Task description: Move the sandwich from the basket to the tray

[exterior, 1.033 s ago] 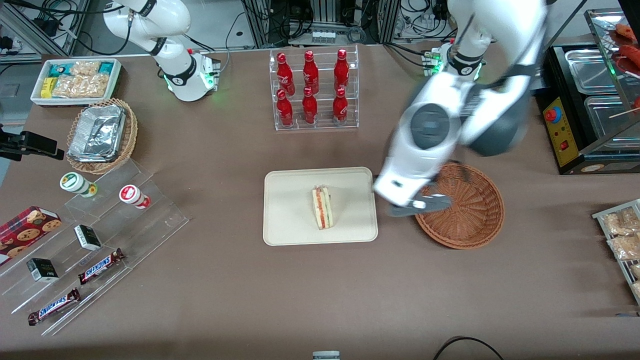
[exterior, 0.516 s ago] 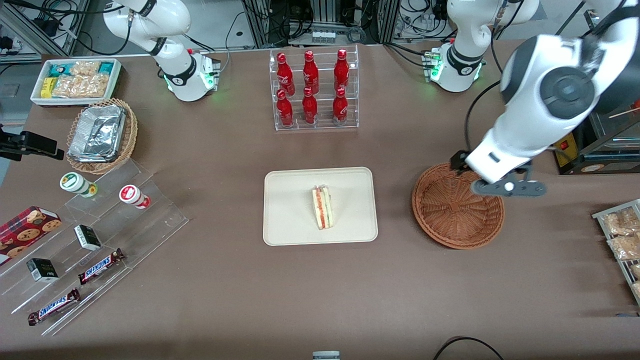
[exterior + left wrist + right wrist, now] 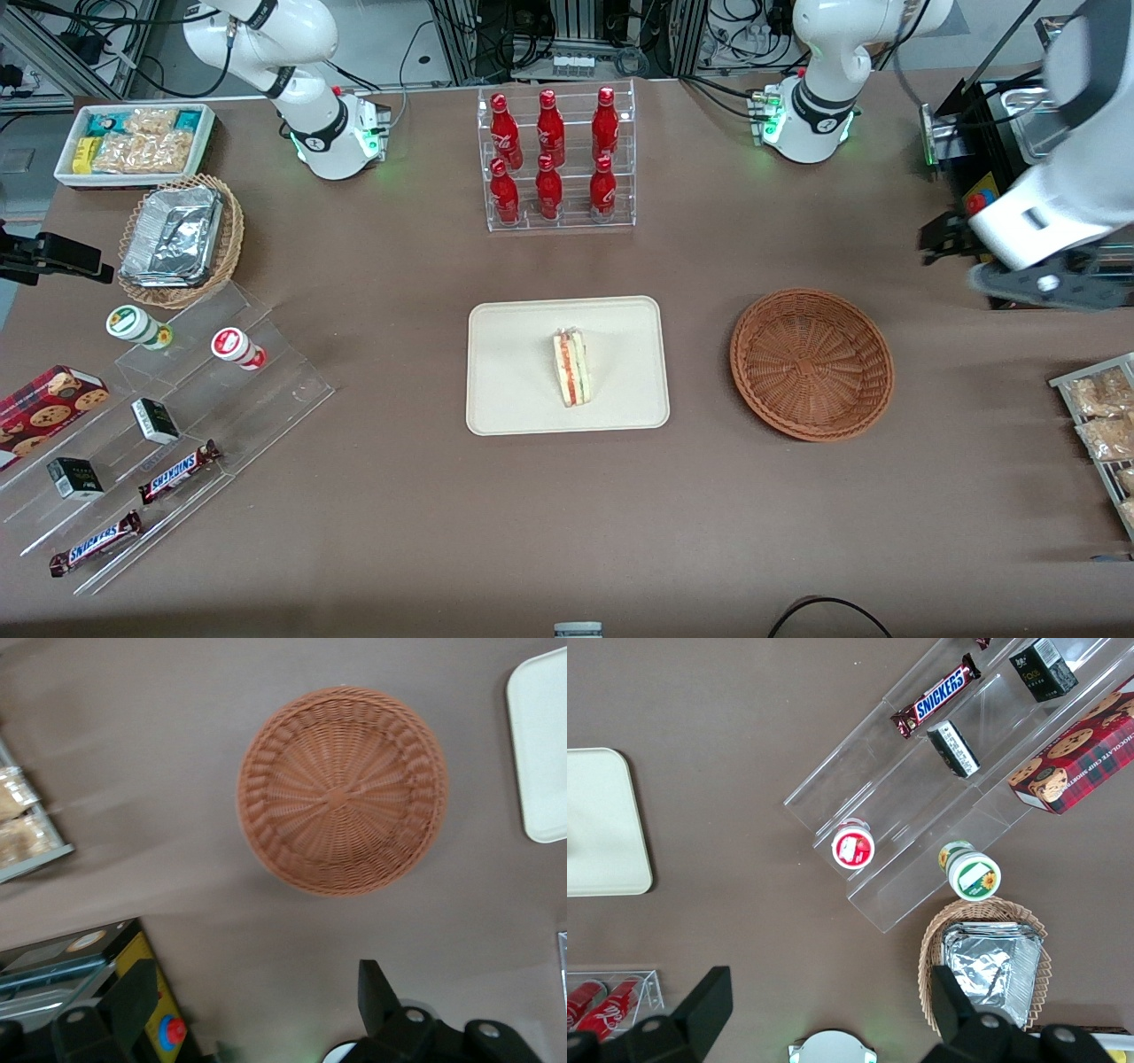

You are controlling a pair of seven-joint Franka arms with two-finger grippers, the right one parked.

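Front view overlooks the whole table; left wrist view shares the basket (image 3: 811, 363).
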